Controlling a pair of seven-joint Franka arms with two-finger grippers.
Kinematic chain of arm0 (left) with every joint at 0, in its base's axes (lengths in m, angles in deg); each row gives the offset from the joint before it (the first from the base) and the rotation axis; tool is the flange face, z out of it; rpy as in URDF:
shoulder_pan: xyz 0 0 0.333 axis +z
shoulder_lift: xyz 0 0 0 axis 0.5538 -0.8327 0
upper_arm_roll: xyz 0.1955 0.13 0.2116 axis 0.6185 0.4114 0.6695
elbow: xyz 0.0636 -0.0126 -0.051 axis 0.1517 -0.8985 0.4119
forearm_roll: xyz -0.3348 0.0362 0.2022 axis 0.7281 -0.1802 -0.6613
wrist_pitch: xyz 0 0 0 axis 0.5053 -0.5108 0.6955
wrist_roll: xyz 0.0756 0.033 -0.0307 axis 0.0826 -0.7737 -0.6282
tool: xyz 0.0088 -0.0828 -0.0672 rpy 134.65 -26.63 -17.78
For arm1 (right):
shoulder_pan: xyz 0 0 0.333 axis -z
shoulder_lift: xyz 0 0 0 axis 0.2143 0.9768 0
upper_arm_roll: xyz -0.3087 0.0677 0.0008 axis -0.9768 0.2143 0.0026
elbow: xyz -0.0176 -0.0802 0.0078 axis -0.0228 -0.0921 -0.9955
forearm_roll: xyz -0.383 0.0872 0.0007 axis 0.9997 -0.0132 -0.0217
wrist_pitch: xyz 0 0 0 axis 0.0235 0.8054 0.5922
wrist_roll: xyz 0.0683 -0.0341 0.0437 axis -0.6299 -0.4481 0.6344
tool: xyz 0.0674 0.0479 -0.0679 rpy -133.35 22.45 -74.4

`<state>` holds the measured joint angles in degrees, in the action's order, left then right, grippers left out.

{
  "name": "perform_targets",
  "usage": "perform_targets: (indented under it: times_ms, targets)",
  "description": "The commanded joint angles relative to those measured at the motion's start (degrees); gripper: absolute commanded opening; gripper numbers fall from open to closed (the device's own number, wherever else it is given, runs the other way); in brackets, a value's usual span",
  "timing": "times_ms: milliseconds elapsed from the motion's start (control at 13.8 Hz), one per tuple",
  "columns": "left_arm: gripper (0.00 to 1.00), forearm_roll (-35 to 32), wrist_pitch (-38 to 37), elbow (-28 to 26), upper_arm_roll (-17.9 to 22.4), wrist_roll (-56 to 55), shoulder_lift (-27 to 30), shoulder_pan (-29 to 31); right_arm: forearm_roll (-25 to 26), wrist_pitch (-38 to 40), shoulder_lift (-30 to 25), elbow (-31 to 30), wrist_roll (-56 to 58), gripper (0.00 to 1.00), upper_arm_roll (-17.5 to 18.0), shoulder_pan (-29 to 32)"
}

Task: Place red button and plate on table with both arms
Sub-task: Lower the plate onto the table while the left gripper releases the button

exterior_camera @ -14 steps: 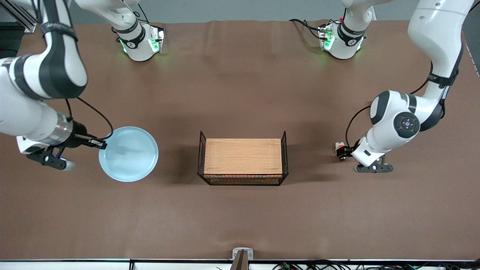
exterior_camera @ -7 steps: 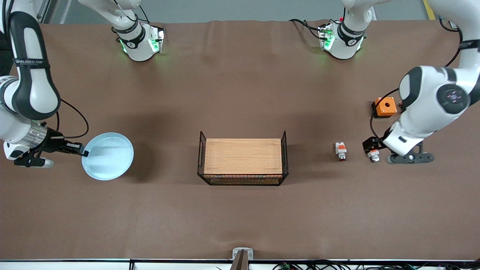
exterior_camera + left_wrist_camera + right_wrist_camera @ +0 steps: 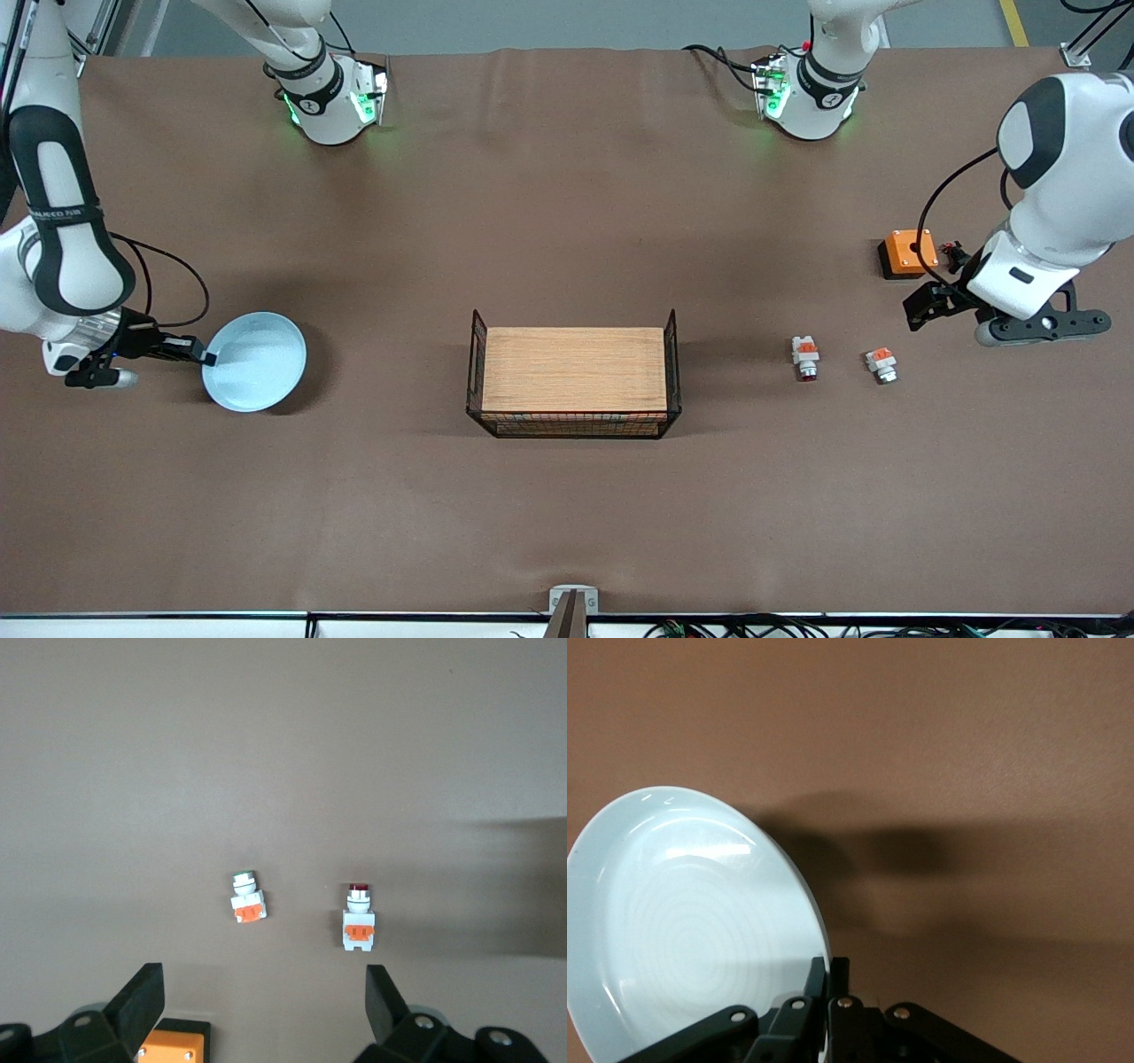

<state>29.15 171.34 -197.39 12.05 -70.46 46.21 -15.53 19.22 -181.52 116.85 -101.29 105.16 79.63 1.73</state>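
The red button [image 3: 805, 357] lies on the brown table [image 3: 567, 496], between the wire rack and the left arm's end; it also shows in the left wrist view [image 3: 358, 920]. My left gripper [image 3: 935, 288] is open and empty, up in the air beside the orange box; in its own view [image 3: 263, 1005] the jaws stand wide apart. The pale-blue plate [image 3: 254, 361] is low at the table near the right arm's end. My right gripper [image 3: 205, 358] is shut on its rim, as its wrist view [image 3: 829, 979] shows, with the plate [image 3: 691, 930] tilted. I cannot tell whether the plate touches the table.
A similar white-orange part with a silvery tip [image 3: 881, 364] lies beside the red button, toward the left arm's end. An orange box with a hole [image 3: 904, 252] sits farther from the front camera. A wooden-topped black wire rack [image 3: 574, 372] stands mid-table.
My left gripper has let go of the red button and moved up and away toward the left arm's end. My right gripper carried the plate down and toward the right arm's end.
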Motion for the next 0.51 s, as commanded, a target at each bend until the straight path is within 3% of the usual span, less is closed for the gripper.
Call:
perform_targets:
  times_ms: [0, 290, 435]
  targets:
    - [1.0, 1.85, -1.61, -0.34, -0.35, 1.36, 2.47, 0.63, -1.87, -0.88, 1.39, 0.8, 1.0, 0.01, 0.97, 1.28]
    - [1.0, 3.53, -2.93, 1.25, 1.23, 1.36, 3.17, -1.38, -1.79, -0.97, 3.76, 2.39, 0.83, 0.02, 0.97, 1.19]
    - [1.0, 3.53, -2.93, 1.78, 9.02, 1.19, 3.17, -9.0, -1.79, -1.24, 4.12, 2.74, 0.39, 0.03, 0.97, 0.93]
